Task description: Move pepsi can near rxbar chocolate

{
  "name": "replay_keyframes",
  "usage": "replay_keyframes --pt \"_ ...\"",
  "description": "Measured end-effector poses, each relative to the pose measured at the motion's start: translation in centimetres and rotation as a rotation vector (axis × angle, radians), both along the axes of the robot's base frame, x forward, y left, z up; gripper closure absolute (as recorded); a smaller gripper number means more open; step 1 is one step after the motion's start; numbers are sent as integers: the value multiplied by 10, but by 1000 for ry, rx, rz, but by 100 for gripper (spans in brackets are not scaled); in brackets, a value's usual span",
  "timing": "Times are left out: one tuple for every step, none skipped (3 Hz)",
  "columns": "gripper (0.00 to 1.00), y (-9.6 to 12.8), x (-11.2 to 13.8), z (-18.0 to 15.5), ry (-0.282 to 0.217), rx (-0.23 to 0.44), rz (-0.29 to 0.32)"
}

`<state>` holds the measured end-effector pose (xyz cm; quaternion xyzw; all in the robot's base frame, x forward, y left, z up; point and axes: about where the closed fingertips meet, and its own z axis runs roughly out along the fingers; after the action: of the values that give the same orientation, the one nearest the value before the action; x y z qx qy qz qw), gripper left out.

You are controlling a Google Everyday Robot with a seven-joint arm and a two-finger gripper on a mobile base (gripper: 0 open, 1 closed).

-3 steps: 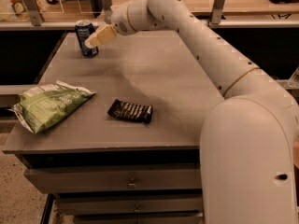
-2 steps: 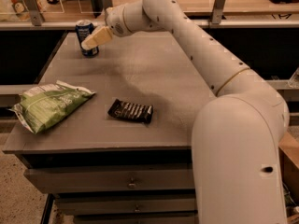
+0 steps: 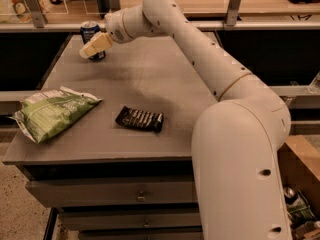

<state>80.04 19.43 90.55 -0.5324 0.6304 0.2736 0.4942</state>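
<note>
The pincer (image 3: pixel 94 46) half hides the pepsi can (image 3: pixel 90 30), seemingly touching; it is open, not gripping the can.

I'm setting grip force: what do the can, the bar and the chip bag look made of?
The can: probably thin metal, blue printed side, silvery top rim. The bar: dark wrapper with faint sheen, likely plastic film. The chip bag: green, creased and puffy, likely plastic or foil film. The gripper is at the can's front, near the table's far left corner.

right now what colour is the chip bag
The chip bag is green, camera view; gripper at the pepsi can.
</note>
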Motion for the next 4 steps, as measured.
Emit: replay_keyframes --pt "0 9 8 -16 29 12 4" --pt "0 17 17 -28 47 23 2" --pt "18 23 26 -38 54 41 -11" --pt "41 27 30 -40 45 50 -15"
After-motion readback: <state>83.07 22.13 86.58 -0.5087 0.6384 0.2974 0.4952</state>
